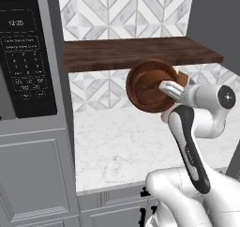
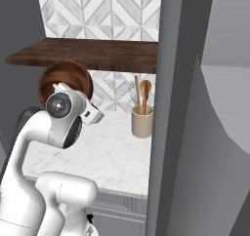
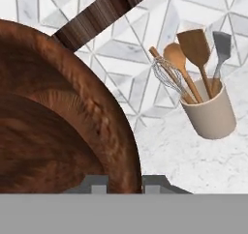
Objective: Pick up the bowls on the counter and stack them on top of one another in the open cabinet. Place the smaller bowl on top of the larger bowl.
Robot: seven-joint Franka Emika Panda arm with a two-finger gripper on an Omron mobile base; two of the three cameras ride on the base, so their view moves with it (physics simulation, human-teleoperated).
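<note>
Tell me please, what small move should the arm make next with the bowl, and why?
Probably lift a little higher. The end effector holds a wooden bowl by its rim, tipped on edge, just below the front edge of the open cabinet. It must rise above that board before moving inward.

Larger bowl (image 1: 149, 85): dark reddish wood, visible grain, slight sheen. Table (image 1: 117, 146): smooth white marble, faint grey veins. Shelf (image 1: 136, 52): dark matt wood-grain. Crock (image 3: 210, 113): matt beige.

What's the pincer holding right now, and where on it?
A wooden bowl, tipped on edge, gripped at its rim by the pincer. Which bowl it is cannot be told.
</note>
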